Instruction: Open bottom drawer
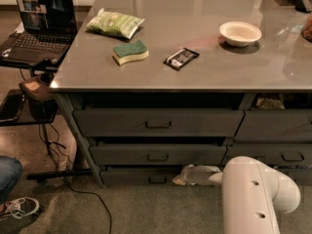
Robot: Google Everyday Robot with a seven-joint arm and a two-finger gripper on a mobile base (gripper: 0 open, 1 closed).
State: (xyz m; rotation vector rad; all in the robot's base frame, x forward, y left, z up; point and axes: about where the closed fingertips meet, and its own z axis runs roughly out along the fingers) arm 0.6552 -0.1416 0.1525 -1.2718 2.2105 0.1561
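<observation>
The bottom drawer [127,176] is the slimmest dark grey-green front, lowest in the left stack under the counter. Its small loop handle [157,179] sits at the centre. It looks pushed in, about level with the drawers above. My gripper [181,178] is low, just right of that handle and against the right part of the drawer front. My white arm [253,194] reaches in from the lower right and hides the drawer's right end.
On the counter [195,77] lie a green chip bag [115,23], a sponge [130,52], a dark snack bar [181,58] and a white bowl [240,33]. A laptop [40,26] stands on a side stand at the left. A cable [73,189] and a person's shoe [19,207] are on the floor.
</observation>
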